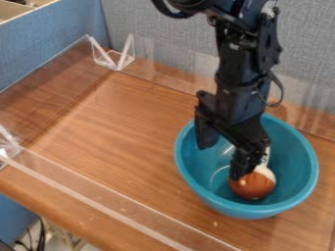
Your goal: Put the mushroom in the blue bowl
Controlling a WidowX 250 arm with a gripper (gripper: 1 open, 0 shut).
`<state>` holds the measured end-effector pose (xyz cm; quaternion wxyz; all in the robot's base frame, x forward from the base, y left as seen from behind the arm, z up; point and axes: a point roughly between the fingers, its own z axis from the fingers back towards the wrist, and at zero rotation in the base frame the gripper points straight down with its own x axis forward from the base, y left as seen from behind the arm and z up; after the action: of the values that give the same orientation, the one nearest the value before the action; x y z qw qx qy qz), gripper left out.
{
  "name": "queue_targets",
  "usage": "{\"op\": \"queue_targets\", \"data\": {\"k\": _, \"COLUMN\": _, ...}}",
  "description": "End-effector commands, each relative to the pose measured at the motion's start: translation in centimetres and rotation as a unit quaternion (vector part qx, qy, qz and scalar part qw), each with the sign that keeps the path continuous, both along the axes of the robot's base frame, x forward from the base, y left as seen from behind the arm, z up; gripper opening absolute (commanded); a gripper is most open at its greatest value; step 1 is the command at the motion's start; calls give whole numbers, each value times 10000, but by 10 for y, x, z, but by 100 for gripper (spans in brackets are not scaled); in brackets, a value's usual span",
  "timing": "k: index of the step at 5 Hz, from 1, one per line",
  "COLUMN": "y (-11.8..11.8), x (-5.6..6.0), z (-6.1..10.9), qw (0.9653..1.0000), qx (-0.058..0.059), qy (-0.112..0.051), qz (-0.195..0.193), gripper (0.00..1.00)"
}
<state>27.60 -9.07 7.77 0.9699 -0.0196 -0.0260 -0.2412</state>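
Hand [220, 147] open over blue bowl [301, 150]; mushroom [253, 183] inside, its stem partly hidden by fingers.

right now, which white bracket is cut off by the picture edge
The left bracket, lower in view; the other bracket, further back, shows whole.

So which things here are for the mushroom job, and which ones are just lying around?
For the job:
- the toy mushroom, with its reddish-brown cap, in the bowl
- the blue bowl
- the black tool, open above the mushroom

Just lying about:
- the white bracket at the back of the table
- the dark cables down at the bottom left
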Motion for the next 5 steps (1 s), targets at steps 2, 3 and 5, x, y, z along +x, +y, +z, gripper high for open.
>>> {"op": "queue_targets", "data": {"k": 2, "y": 4, "x": 10, "z": 10, "qw": 9996, "qx": -70, "qy": -256, "qz": 87, "gripper": 100}}
{"op": "queue_targets", "data": {"k": 3, "y": 5, "x": 11, "z": 16, "qw": 9994, "qx": -85, "qy": -314, "qz": 124, "gripper": 100}}
{"op": "queue_targets", "data": {"k": 5, "y": 7, "x": 14, "z": 26, "qw": 9988, "qx": -115, "qy": -427, "qz": 194, "gripper": 100}}
